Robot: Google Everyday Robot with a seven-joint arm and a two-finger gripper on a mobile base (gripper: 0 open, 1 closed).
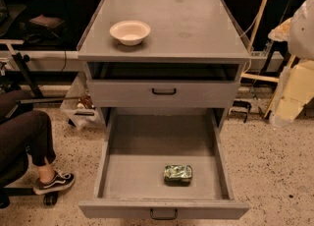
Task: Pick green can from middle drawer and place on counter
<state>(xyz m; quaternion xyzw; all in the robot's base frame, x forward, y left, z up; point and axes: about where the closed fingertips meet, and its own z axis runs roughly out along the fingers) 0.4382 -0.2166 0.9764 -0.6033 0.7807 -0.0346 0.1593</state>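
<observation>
The green can (pixel 177 173) lies on its side on the floor of the open middle drawer (pixel 110 146), near the drawer's front and a little right of centre. It is dented, shiny green with pale patches. The counter (pixel 196 28) is the flat grey top of the cabinet, above and behind the drawer. My gripper (pixel 293 95) shows as a pale cream shape at the right edge of the view, beside the cabinet. It is well to the right of the can, above it, and holds nothing that I can see.
A cream round bowl (pixel 130 32) stands on the counter's left front part. A shallower drawer front with a black handle (pixel 164 91) sits above the open drawer. A seated person's leg and shoe (pixel 51 181) are at the left. Cables and frames stand at the back right.
</observation>
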